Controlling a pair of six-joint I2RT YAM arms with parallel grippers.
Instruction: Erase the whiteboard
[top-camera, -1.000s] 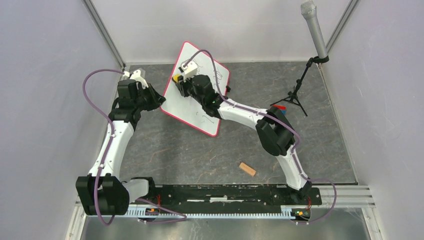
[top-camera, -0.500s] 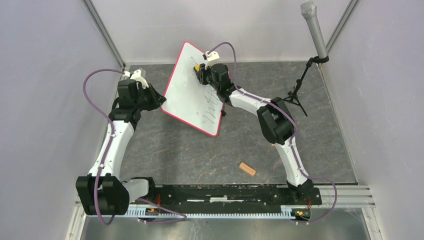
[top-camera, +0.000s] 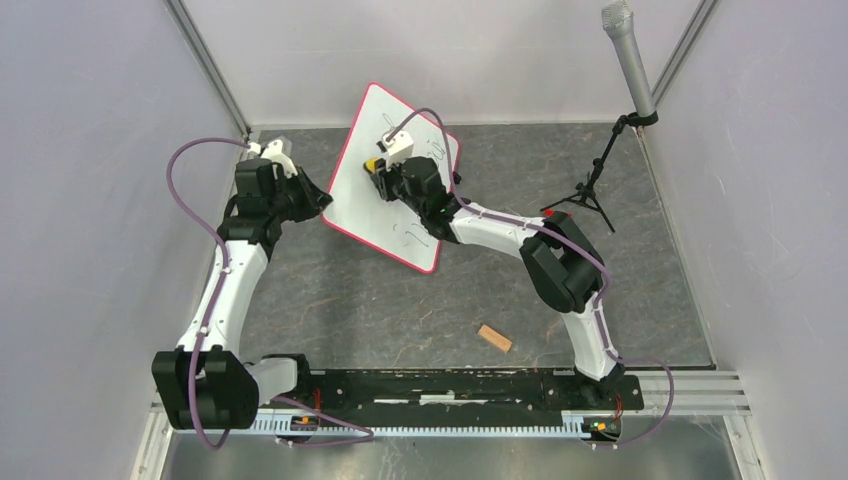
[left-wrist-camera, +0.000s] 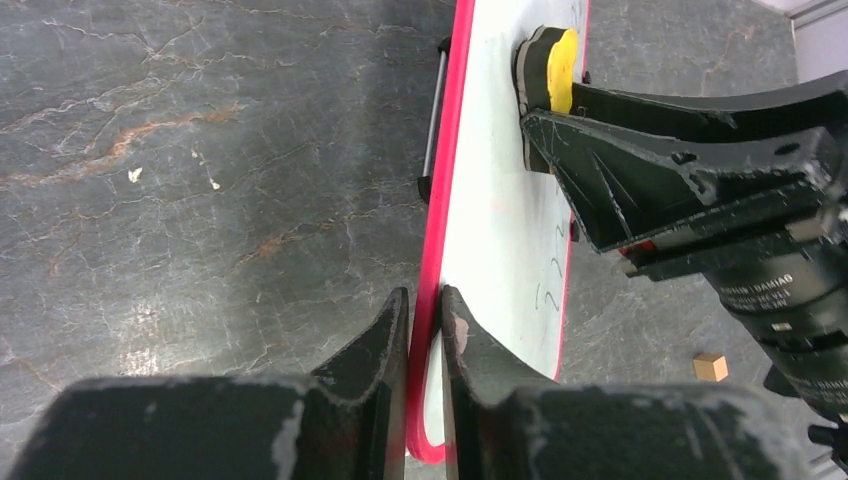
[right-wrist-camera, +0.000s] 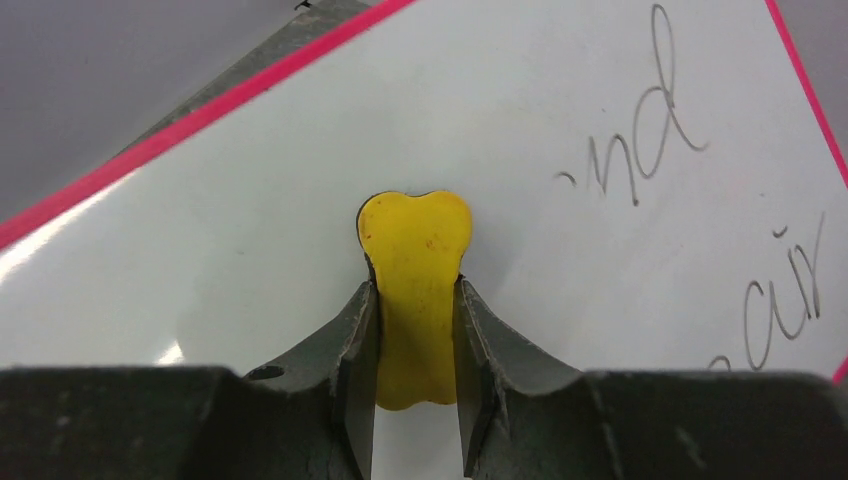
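Two arms meet at the whiteboard (top-camera: 358, 200), which stands propped at a tilt off the dark tabletop (top-camera: 400, 310) toward its far side. At the board's left edge the left gripper (left-wrist-camera: 425, 305) is pinched tight on the red rim, one finger on each face. The right gripper (right-wrist-camera: 415, 300) is clamped on a yellow eraser (right-wrist-camera: 415, 240) pressed against the board's upper writing face. Grey handwriting (right-wrist-camera: 640, 130) shows beside the eraser. A small wooden block (top-camera: 494, 338) lies well apart from the board.
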